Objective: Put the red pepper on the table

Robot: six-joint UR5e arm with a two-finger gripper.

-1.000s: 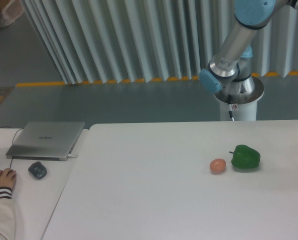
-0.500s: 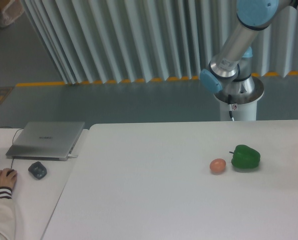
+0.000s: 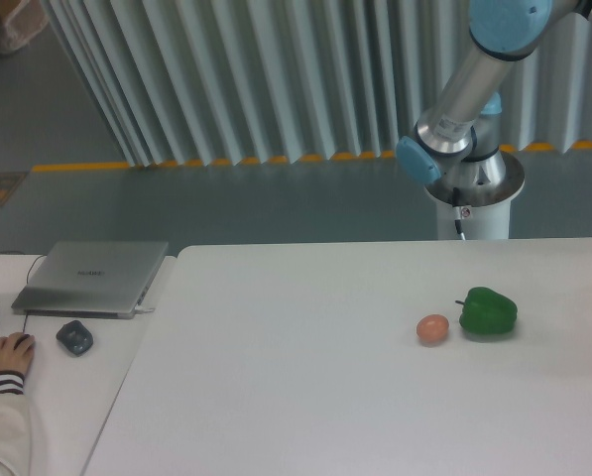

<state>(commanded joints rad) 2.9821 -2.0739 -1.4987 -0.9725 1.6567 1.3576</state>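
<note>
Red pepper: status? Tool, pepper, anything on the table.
Tool out of frame; only arm visible. Red pepper not in view. Table holds green pepper and tan egg-shaped thing, close together, right side.

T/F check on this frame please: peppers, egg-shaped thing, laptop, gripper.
1. A green pepper lies on the table. True.
2. The egg-shaped thing sits to the camera's right of the green pepper. False: it sits just to its left.
3. The red pepper lies on the table. False: no red pepper is in view.
4. The laptop is shut. True.
5. The gripper is in view, open. False: only the arm shows; the gripper is out of frame.
</note>
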